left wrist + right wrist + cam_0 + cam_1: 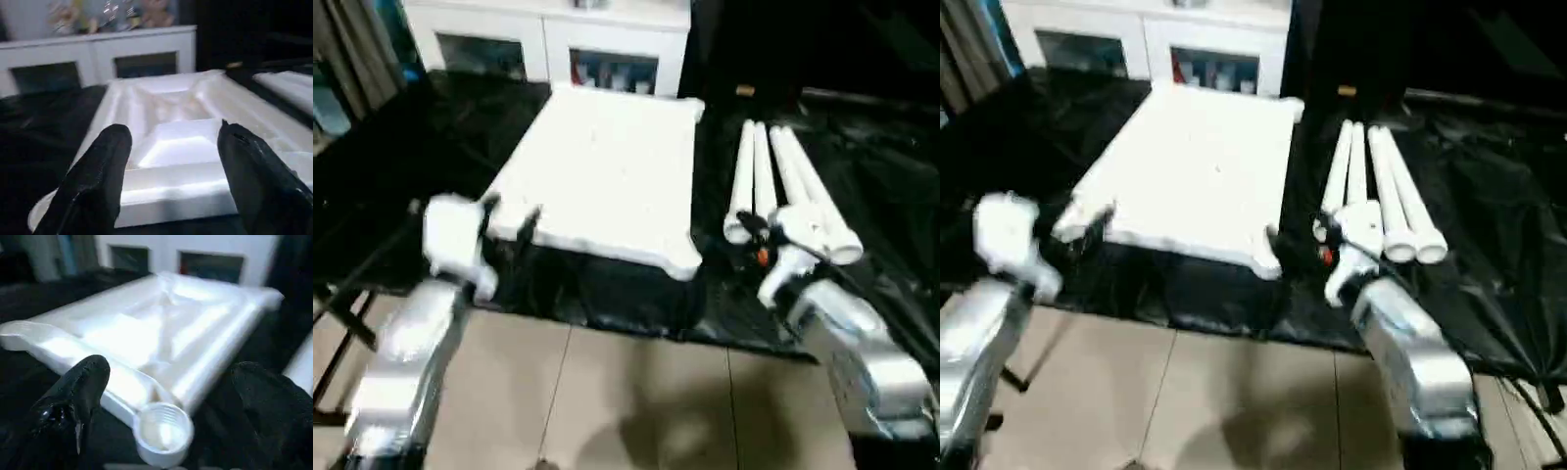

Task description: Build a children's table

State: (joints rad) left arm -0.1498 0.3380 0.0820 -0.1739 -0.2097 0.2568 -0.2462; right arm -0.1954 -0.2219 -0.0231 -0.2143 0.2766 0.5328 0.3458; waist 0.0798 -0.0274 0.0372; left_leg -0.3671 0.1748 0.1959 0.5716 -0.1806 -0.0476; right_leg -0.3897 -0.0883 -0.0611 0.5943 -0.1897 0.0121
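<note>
the tabletop (602,171) lies underside up on the black work table (391,176), legs (783,181) beside it; left gripper (171,161) and right gripper (168,396) both have fingers spread, holding nothing

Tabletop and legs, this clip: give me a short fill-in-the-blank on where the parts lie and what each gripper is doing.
1. The tabletop lies with its ribbed underside facing ____.
2. The legs lie side by side on the robot's ____ side of the tabletop.
3. The right gripper has its fingers ____, a round corner socket between them.
4. The left gripper is open at the tabletop's ____ edge.

Missing words: up; right; open; near
</note>
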